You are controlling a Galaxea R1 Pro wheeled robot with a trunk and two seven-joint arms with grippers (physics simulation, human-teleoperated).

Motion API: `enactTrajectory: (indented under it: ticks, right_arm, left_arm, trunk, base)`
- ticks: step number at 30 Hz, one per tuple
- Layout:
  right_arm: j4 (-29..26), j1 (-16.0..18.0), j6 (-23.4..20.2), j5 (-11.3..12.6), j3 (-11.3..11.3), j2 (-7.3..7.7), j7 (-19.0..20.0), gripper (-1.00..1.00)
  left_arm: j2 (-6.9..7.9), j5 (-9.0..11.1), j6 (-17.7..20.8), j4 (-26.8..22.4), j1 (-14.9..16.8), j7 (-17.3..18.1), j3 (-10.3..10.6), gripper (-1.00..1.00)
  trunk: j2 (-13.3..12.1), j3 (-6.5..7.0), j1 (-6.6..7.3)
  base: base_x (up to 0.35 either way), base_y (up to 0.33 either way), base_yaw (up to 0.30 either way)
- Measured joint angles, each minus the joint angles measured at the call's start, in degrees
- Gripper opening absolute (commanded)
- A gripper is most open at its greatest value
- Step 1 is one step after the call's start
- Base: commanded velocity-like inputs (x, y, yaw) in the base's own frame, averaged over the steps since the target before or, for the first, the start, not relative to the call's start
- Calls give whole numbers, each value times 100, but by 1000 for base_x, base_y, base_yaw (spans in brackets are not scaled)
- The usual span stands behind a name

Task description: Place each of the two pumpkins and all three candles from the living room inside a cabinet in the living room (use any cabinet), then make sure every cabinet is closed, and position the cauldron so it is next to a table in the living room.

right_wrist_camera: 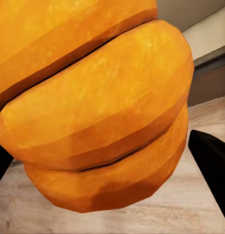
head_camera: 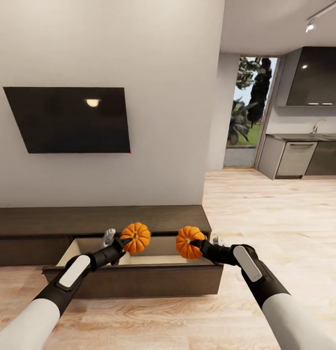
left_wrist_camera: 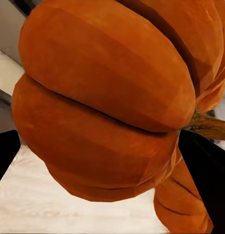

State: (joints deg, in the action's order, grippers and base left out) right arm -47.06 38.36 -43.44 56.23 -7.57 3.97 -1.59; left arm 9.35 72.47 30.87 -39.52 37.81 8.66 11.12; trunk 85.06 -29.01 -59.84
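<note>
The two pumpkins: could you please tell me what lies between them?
Nothing: in the head view, the left pumpkin and right pumpkin have only open drawer behind the gap.

The wooden floor point(head_camera: 265, 214) is carrying the long, low dark brown cabinet point(head_camera: 51, 221), which is standing against the grey wall. One drawer point(head_camera: 139, 282) of the cabinet is standing pulled out over the floor, showing a pale interior. Nothing is seen lying inside the drawer. The cabinet's flat top is showing bare dark wood. The remaining drawer fronts are sitting flush.
</note>
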Motion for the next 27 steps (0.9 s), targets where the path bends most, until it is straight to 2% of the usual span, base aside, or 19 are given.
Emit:
enactTrajectory:
  ticks: [2,6,8,9,10,11,13,14,15,16,17,18,20,21,22,24,27]
  right_arm:
    - [0,0,20,-3,-12,-3,-16,-100]
    - [2,1,38,-15,-21,-4,-47,-100]
    - [4,0,40,-33,-22,-5,-102,-100]
    - [3,1,42,-25,-22,-6,-138,-100]
    - [3,1,42,-38,-23,-6,-155,-100]
    - [2,1,43,-28,-25,-6,-177,-100]
    - [2,1,43,-31,-28,-7,-192,-100]
    - [2,1,46,-27,-31,-7,-201,-100]
    - [3,1,45,-38,-35,-7,-205,-100]
    - [2,0,46,-28,-54,-7,-210,-100]
    - [3,1,47,-33,-66,-7,-212,-100]
    - [3,0,53,-32,-94,-7,-214,-100]
    - [2,1,156,-35,-149,-7,-216,-100]
    - [2,1,221,-31,-179,-7,-218,-100]
    - [3,-2,379,-30,-282,-8,-223,-100]
    - [4,-5,492,-23,-403,-8,-225,-100]
    - [3,-2,539,-21,-469,-9,-226,-100]
  left_arm:
    - [-4,6,-2,-11,0,-216,38,-100]
    - [-8,19,-75,-18,3,-381,235,-100]
    - [-14,-45,-248,-18,13,-443,486,-100]
    - [-32,-189,-395,-16,16,-514,712,-100]
    - [-48,-300,-471,-14,20,-566,825,-100]
    - [-99,-549,-610,-11,24,-692,1014,-100]
    - [-188,-803,-736,-28,29,-839,1139,-100]
    - [-297,-1070,-821,-42,28,-977,1229,-100]
    - [-357,-1179,-858,-54,30,-1054,1252,-100]
    - [-456,-1457,-908,-62,27,-1218,1294,-100]
    - [-499,-1565,-940,-77,30,-1305,1302,-100]
    - [-558,-1788,-985,-109,32,-1470,1321,-100]
    - [-610,-2017,-1032,-211,28,-1663,1338,-100]
    - [-620,-2068,-1042,-244,24,-1710,1345,-100]
    - [-638,-2174,-1062,-336,15,-1797,1352,-100]
    - [-651,-2257,-1078,-417,7,-1913,1367,-100]
    - [-648,-2295,-1121,-572,4,-2118,1378,-100]
  trunk:
    - [0,0,0]
    - [0,0,0]
    - [0,0,0]
    - [0,-1,0]
    - [0,-1,0]
    - [0,-1,0]
    - [0,0,0]
    - [0,-1,0]
    - [0,0,0]
    - [-1,-1,0]
    - [0,0,0]
    - [0,0,0]
    - [0,1,0]
    - [0,1,0]
    - [0,1,0]
    - [0,1,0]
    - [0,1,0]
  base:
    - [0,0,0]
    - [0,0,0]
    - [0,0,0]
    - [0,0,0]
    - [0,0,0]
    - [0,0,0]
    - [0,0,0]
    - [0,0,0]
    - [0,0,0]
    - [0,0,0]
    - [0,0,0]
    - [0,0,0]
    - [0,0,0]
    - [0,0,0]
    - [0,0,0]
    - [0,0,0]
    - [0,0,0]
